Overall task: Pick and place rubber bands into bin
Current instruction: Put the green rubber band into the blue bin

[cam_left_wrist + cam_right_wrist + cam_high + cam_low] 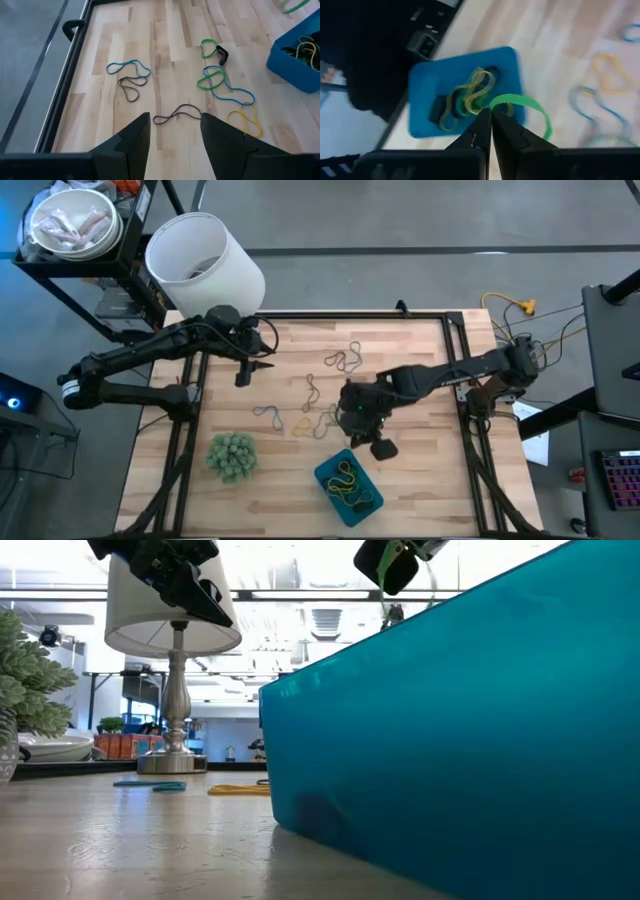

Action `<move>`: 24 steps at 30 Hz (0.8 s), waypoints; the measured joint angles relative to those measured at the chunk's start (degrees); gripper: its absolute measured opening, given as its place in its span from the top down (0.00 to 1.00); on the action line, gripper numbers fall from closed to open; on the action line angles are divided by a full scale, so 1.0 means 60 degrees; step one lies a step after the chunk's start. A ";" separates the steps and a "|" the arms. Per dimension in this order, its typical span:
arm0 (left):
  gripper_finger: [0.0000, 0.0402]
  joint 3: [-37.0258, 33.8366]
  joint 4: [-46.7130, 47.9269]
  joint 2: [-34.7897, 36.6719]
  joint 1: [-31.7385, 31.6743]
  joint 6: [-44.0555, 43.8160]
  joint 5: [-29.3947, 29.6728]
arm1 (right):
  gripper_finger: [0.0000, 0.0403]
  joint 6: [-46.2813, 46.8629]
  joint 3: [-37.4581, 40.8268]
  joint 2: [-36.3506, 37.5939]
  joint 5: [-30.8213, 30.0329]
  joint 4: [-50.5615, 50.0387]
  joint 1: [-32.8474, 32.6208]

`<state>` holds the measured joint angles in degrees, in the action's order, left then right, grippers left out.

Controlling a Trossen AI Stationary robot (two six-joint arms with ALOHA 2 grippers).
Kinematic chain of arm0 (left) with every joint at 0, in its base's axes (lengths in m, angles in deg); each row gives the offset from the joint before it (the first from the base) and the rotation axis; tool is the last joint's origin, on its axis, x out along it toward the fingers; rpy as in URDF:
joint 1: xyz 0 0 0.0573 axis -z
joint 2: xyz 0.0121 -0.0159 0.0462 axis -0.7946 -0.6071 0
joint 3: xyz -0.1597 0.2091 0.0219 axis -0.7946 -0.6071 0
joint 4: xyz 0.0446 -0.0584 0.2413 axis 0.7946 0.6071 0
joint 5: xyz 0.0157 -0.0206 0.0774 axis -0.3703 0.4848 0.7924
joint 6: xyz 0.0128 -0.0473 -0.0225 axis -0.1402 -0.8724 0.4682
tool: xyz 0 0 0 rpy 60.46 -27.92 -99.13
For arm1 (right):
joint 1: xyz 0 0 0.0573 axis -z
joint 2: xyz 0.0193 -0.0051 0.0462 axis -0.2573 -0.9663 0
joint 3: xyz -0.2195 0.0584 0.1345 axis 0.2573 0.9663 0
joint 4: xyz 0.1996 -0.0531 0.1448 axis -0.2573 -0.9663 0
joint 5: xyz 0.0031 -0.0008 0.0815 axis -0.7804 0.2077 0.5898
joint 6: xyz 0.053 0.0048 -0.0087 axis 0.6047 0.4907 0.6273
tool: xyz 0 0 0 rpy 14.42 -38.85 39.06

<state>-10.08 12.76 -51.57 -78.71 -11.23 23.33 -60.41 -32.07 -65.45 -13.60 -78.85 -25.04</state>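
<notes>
The teal-blue bin (348, 485) sits near the table's front edge with several rubber bands (470, 97) lying in it. My right gripper (380, 446) hovers just beyond the bin's far right corner, shut on a green rubber band (522, 107). More loose rubber bands (318, 418) lie flat mid-table, and also show in the left wrist view as rubber bands (220, 82). My left gripper (175, 135) hangs open above the table's far left part, over bare wood, touching nothing. My right gripper pinches the green rubber band at one spot of its loop (496, 106) between its two shut fingertips. The fingers slant down toward the bin. The rest of the loop stands out slack beside the fingertips, clear of the table, by the bin's edge.
A fuzzy green ball (232, 455) sits at the front left. A big white lampshade stands beyond the far left corner. Black frame rails (455, 340) run along the table's sides. Bare wood lies between the ball and the bin.
</notes>
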 joint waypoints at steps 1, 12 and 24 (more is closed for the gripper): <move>0.60 0.0000 -0.0002 0.0000 0.0000 -0.0012 -0.0003 | 0.98 0.0098 0.0154 0.0000 0.0191 0.0234 -0.0088; 0.60 0.0000 -0.0252 0.0000 0.0000 -0.0098 0.0000 | 0.98 0.0375 0.1406 -0.0069 0.0625 0.1921 -0.0604; 0.60 0.0000 -0.0674 -0.0044 -0.0007 -0.0317 0.0011 | 0.98 0.0612 0.1588 -0.0848 0.0736 0.2364 -0.0597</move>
<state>-10.08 8.72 -51.83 -78.75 -13.13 23.40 -56.73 -22.54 -70.54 -9.18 -64.67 -28.62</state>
